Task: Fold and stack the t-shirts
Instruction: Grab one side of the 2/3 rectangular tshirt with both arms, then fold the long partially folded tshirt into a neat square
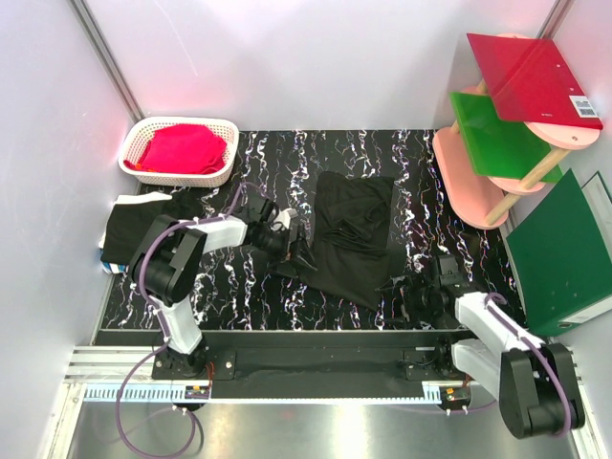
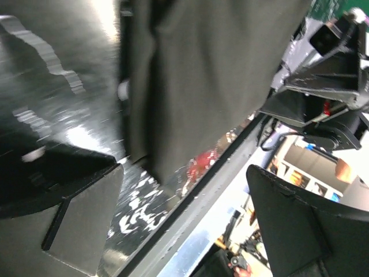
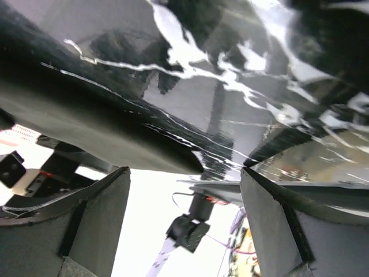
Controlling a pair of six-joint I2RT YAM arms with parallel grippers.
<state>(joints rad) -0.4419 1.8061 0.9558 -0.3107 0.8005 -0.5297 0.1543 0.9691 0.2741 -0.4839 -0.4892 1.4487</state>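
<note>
The left hand (image 2: 183, 173) hangs released, the rumpled black t-shirt (image 1: 352, 234) lying on the surface just beyond its fingertips. The right hand (image 3: 184, 173) is released too, with what seems to be the shirt's hem blurred ahead. Only the top view shows a second t-shirt (image 1: 124, 229), partly hidden behind the left arm.

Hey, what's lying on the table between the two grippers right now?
A black t-shirt lies there. Its lower part spans the stretch between the left gripper and the right gripper, as the top external view shows.
</note>
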